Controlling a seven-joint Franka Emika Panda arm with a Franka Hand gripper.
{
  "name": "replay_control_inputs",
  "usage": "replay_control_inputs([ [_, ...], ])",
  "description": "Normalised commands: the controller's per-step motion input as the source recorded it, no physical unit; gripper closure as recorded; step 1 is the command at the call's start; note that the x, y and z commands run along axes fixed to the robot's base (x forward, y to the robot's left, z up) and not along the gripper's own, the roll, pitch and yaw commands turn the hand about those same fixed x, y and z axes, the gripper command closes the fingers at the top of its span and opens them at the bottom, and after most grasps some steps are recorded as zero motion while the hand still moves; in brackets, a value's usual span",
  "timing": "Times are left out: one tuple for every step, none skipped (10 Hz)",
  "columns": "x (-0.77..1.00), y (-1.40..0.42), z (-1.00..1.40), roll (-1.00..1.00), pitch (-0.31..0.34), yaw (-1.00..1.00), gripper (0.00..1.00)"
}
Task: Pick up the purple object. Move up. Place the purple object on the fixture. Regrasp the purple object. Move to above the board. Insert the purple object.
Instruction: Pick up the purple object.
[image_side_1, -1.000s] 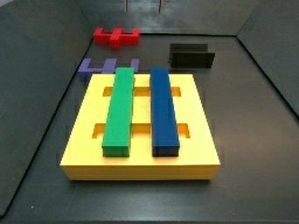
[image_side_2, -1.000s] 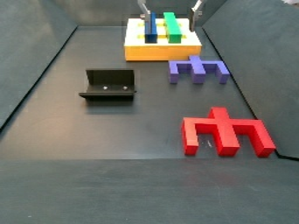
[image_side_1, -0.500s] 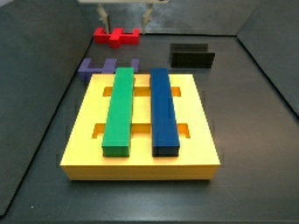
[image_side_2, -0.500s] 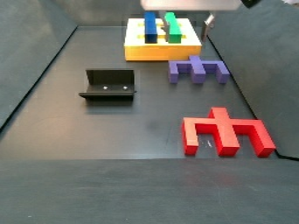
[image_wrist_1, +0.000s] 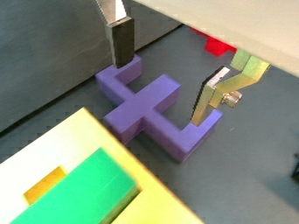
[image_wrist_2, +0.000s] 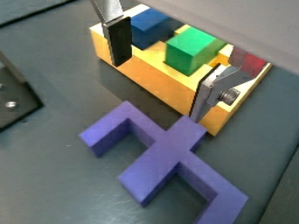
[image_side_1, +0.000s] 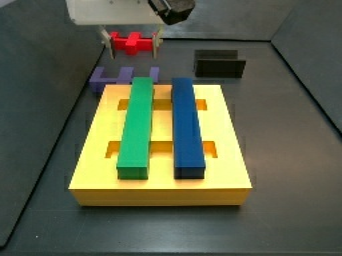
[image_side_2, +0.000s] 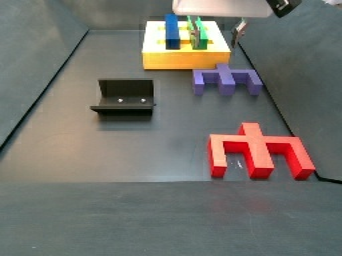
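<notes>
In a wrist view the gripper hangs spread wide above the purple object, not touching it. In a side view one purple object lies beside the board; one red piece and one fixture (both well apart) appear.

This was a robotics lab test cell, not a home or a shop. A bare dark grey floor was boxed in by plain grey walls. The only things there were coloured plastic test pieces: the yellow board with its green bar and blue bar, the purple object, a red piece, and the black fixture standing well apart from them. The gripper, bare metal plates with dark pads, hung open over the purple object at the far end of the board.
</notes>
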Motion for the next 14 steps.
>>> replay_control_inputs([
  [-0.16,-0.22,-0.3,0.1,-0.081,0.0,0.0],
  [-0.16,-0.16,-0.29,0.13,-0.08,0.0,0.0],
  [-0.09,-0.08,-0.34,0.16,-0.076,0.0,0.0],
  [-0.08,-0.06,-0.37,0.18,-0.074,0.0,0.0],
  [-0.04,0.0,-0.41,0.21,-0.061,0.0,0.0],
  [0.0,-0.06,-0.37,0.29,-0.003,0.0,0.0],
  [0.03,-0.14,-0.29,0.31,0.0,0.01,0.0],
  [0.04,-0.12,-0.25,0.29,0.0,0.04,0.0],
  [0.0,-0.08,-0.31,0.32,0.0,0.0,0.0],
  [0.0,0.0,-0.23,0.26,0.0,0.02,0.0],
  [0.0,0.0,-0.13,0.18,0.0,0.08,0.0],
  [0.0,0.02,-0.08,0.08,0.0,0.08,0.0],
  [0.0,0.02,-0.1,0.0,-0.009,0.06,0.0],
  [0.0,0.0,-0.12,0.0,-0.041,0.04,0.0],
])
